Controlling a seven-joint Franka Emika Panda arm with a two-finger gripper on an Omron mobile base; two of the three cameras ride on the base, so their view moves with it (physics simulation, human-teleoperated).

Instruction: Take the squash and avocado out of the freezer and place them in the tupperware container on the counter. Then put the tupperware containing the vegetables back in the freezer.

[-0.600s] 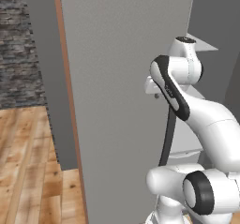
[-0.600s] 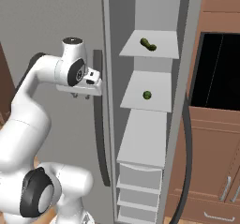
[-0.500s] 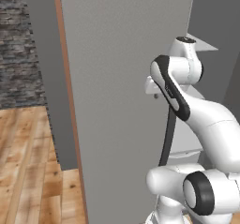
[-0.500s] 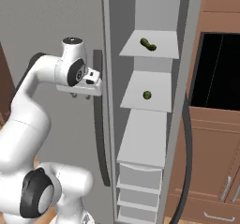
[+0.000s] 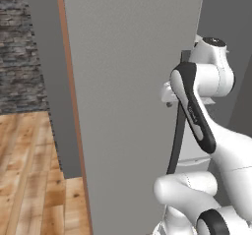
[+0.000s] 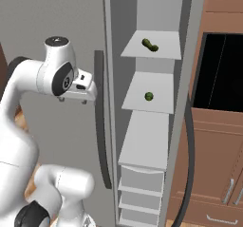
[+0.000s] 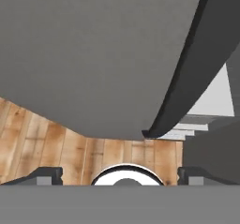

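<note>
Right base view: my end effector hangs open beside the freezer door handle; squash on the top shelf, avocado one shelf below

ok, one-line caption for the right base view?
Freezer door open, squash and avocado on separate shelves, arm beside the door handle.

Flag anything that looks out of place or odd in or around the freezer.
Nothing stands out. The freezer door is open; the squash lies on the top shelf and the avocado on the shelf below, both settled, nothing spilled. The hand is open beside the door handle.
</note>
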